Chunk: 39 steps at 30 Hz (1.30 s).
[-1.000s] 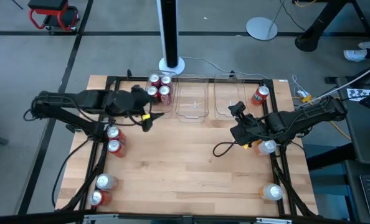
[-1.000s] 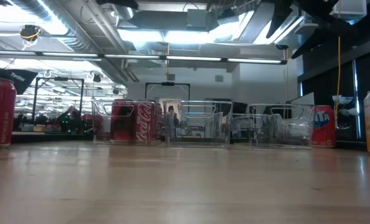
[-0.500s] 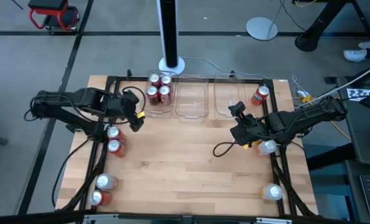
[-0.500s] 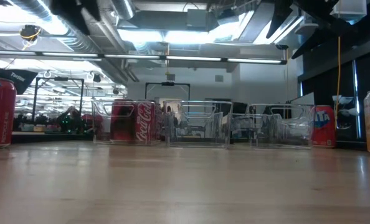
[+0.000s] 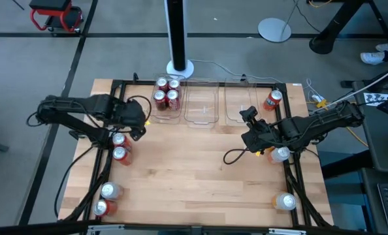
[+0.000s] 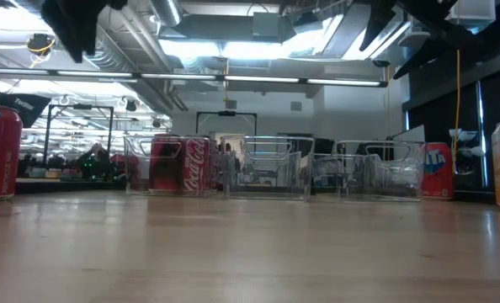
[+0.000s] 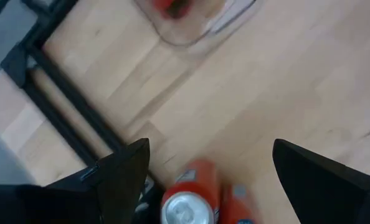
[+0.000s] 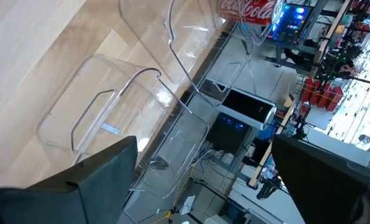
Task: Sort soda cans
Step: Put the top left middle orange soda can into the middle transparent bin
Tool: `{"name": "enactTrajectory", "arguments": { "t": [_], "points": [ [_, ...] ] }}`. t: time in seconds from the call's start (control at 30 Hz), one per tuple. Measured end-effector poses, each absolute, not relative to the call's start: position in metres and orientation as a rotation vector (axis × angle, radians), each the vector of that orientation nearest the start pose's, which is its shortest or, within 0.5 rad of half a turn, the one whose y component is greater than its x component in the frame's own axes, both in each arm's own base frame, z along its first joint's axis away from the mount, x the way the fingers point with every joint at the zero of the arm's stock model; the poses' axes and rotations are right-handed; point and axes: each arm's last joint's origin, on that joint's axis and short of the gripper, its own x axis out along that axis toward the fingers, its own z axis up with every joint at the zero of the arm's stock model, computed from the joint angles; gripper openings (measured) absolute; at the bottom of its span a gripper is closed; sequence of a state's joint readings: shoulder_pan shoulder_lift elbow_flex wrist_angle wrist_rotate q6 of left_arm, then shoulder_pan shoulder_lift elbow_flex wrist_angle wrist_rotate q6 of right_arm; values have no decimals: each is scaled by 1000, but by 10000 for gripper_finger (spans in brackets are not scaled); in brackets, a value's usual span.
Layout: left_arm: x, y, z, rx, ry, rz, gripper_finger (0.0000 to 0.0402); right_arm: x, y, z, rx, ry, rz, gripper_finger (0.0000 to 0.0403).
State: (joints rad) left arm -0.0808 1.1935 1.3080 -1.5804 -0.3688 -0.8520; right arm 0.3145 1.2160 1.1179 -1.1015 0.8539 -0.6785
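My left gripper [image 5: 136, 128] stands open and points down, above two red soda cans [image 5: 119, 139] [image 5: 121, 154] that stand upright near the table's left edge. In the left wrist view one of them [image 7: 188, 200] shows below and between the fingers, not touched. Several red cans [image 5: 166, 93] stand in the leftmost clear bin [image 5: 156, 115]. More cans stand at the near left [image 5: 109, 190], far right [image 5: 273, 99], right [image 5: 280, 154] and near right [image 5: 285, 202]. My right gripper [image 5: 248, 116] hangs open near the right bin [image 5: 241, 108], holding nothing.
Three clear plastic bins sit in a row at the far edge; the middle one [image 5: 202, 106] and the right one hold no cans. A black frame [image 5: 109, 170] runs along the table's sides. A white post base [image 5: 179, 66] stands behind the bins. Bare wood [image 5: 194, 170] fills the middle.
My left gripper has drawn back from the left bin toward the table's left edge, sunk a little and tipped steeply downward, so it now stands over the two left cans. It has stayed open. No can has moved.
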Motion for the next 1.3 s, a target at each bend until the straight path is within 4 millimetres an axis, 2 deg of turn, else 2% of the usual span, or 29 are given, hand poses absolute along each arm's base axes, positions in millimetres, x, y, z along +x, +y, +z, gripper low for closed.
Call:
{"name": "enactTrajectory", "arguments": {
  "t": [0.33, 0.57, 0.87, 1.1, 1.3],
  "points": [
    [197, -1, 314, -363, 1432, 729, 327, 206, 44, 306, -1273, 1177, -122, 369],
    [194, 10, 291, -362, 1569, 704, 327, 206, 44, 306, -1280, 1178, -124, 369],
    [180, 15, 255, -468, 1770, 660, 327, 206, 44, 306, -1307, 1184, -110, 369],
    [178, 13, 251, -490, 1791, 654, 327, 206, 43, 306, -1317, 1186, -122, 369],
    [178, 13, 251, -427, 1788, 650, 327, 206, 43, 306, -1318, 1186, -121, 369]
  ]
}}
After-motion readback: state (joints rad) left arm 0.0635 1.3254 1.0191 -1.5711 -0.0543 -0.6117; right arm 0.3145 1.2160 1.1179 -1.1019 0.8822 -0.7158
